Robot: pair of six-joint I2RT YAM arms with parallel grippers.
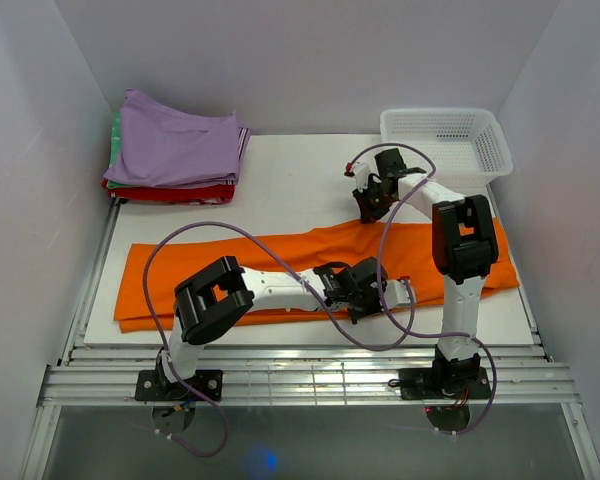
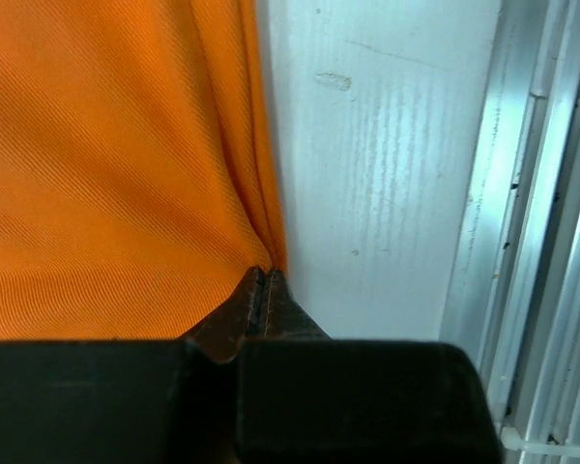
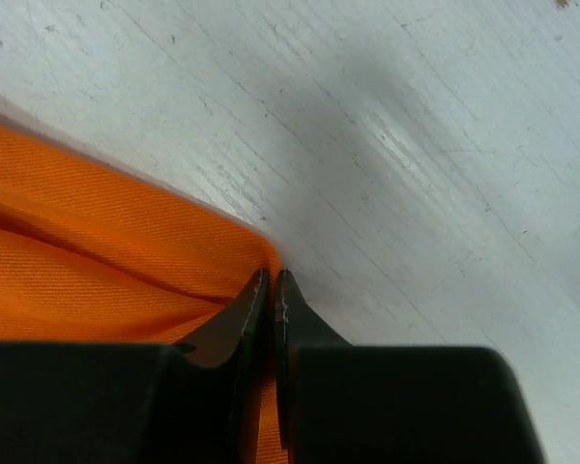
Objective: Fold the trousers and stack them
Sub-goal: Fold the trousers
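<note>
The orange trousers (image 1: 300, 250) lie stretched across the white table (image 1: 290, 180), nearly from its left side to its right. My left gripper (image 1: 363, 300) is at their near edge, right of the middle. In the left wrist view this gripper (image 2: 263, 275) is shut, and the hem of the trousers (image 2: 106, 164) gathers into its tips. My right gripper (image 1: 368, 210) is at the far edge of the cloth. In the right wrist view that gripper (image 3: 272, 278) is shut on a corner fold of the trousers (image 3: 97, 232), with orange showing between its fingers.
A stack of folded garments (image 1: 175, 150), lilac on top with red and green under it, sits at the back left. A white mesh basket (image 1: 445, 140) stands at the back right. Aluminium rails (image 1: 310, 365) run along the near edge, close to my left gripper.
</note>
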